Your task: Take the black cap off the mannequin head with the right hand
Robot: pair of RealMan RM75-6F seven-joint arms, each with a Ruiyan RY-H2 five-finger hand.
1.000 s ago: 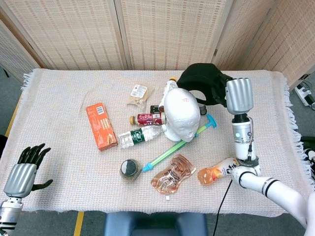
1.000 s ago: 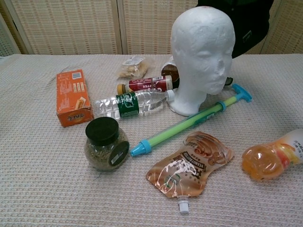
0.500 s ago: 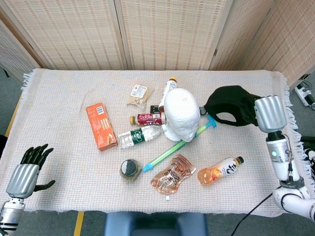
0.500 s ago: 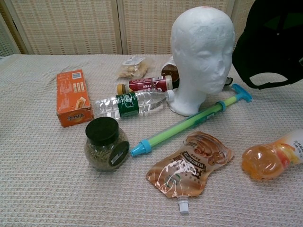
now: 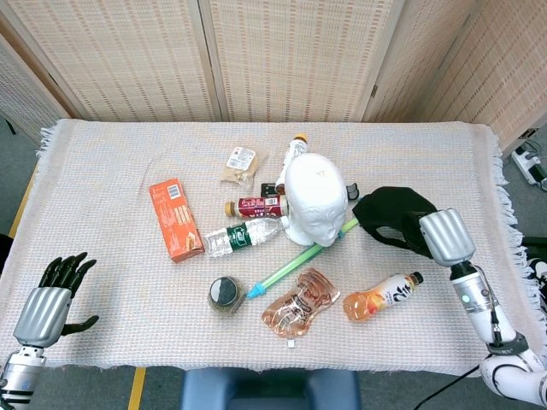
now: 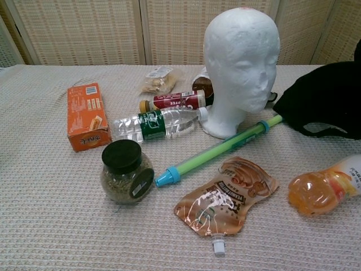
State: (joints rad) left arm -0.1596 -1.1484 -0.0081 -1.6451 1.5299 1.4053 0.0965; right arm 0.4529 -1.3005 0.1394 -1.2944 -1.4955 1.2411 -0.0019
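The white mannequin head (image 5: 316,198) stands bare in the middle of the table; the chest view shows it (image 6: 241,62) upright, facing front right. The black cap (image 5: 393,215) hangs low over the cloth just right of the head, covering the far end of the green pump, and fills the right edge of the chest view (image 6: 327,99). My right hand (image 5: 444,237) grips the cap's right side, its fingers hidden under the fabric. My left hand (image 5: 53,295) hovers over the table's front left corner, fingers spread and holding nothing.
An orange box (image 5: 175,219), a water bottle (image 5: 244,234), a dark-lidded jar (image 5: 224,294), a green pump (image 5: 295,263), a brown pouch (image 5: 297,311) and an orange drink bottle (image 5: 383,296) lie around the head. Small bottles and a snack bag (image 5: 239,162) sit behind it.
My right hand carried the black cap from behind the mannequin head out to the right, and is lowering it toward the cloth beside the head. The left hand barely moved.
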